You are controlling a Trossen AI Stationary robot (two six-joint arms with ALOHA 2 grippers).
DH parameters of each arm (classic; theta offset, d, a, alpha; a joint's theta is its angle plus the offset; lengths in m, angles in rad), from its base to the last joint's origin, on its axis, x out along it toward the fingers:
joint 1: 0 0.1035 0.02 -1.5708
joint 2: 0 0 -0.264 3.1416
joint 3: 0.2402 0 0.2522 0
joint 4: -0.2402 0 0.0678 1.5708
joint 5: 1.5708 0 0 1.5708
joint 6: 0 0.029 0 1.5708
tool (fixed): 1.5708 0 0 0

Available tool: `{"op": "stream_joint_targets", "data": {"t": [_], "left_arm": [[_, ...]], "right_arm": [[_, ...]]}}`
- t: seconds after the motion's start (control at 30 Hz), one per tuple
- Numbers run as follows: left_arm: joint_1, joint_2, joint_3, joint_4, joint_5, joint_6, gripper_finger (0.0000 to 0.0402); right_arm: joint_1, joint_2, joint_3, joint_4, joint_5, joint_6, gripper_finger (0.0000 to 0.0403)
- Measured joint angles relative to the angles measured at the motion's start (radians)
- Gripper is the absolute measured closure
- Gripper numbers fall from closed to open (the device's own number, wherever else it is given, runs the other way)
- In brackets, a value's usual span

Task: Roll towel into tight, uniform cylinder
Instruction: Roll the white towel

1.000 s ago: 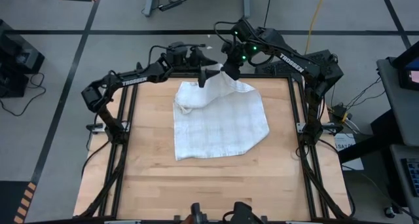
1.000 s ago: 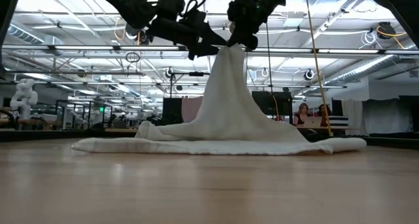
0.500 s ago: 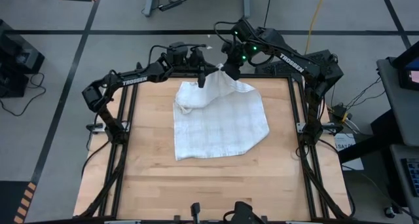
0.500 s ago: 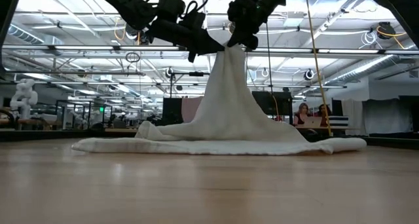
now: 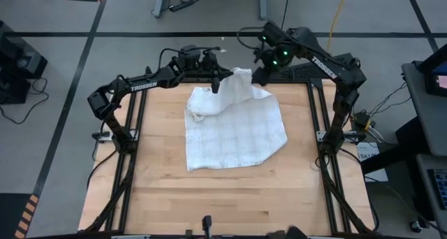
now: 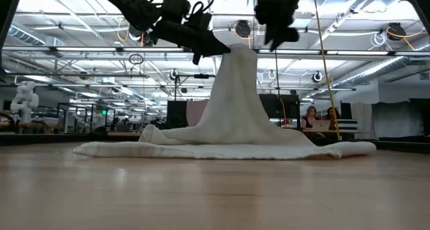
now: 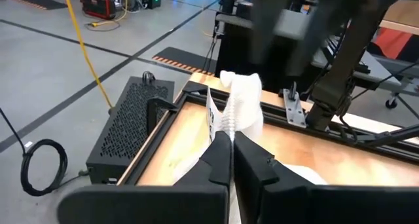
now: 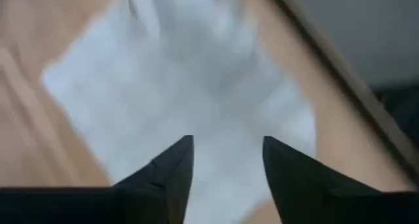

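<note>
Your left gripper (image 7: 230,140) is pinching a raised peak of the thin white checked cloth towel (image 5: 234,124) near the far edge of the light wooden table (image 5: 209,197). Your right gripper (image 8: 226,160) hangs just beside that peak, fingers spread, holding nothing.

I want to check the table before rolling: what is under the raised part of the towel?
The towel hangs like a tent from the left gripper. Its own flat part and the wooden table lie below; anything inside the tent is covered.
</note>
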Motion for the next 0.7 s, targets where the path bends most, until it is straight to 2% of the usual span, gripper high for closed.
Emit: {"op": "stream_joint_targets", "data": {"t": [0.07, 0.17, 0.23, 0.33, 0.4, 0.7], "left_arm": [[0.005, -0.006, 0.000, 0.002, 0.000, 0.000, 0.0396], [0.014, -0.014, 0.000, 0.030, -0.001, 0.000, 0.0396], [0.023, -0.023, 0.000, 0.022, -0.001, 0.000, 0.0396], [0.034, -0.034, 0.000, 0.020, 0.001, 0.000, 0.0397], [0.043, -0.039, 0.000, 0.015, 0.019, 0.000, 0.0397], [0.048, -0.041, 0.000, 0.009, 0.069, -0.026, 0.0397]], "right_arm": [[0.021, -0.008, -0.005, -0.039, 0.009, 0.041, 0.0214], [0.072, -0.066, -0.078, 0.011, 0.012, 0.149, 0.0207], [0.118, -0.115, -0.144, 0.050, 0.057, 0.202, 0.0207], [0.171, -0.184, -0.295, 0.113, 0.146, 0.294, 0.0207], [0.205, -0.233, -0.420, 0.211, 0.164, 0.363, 0.0207], [0.361, -0.456, -0.925, 0.403, 0.126, 0.681, 0.0207]]}}
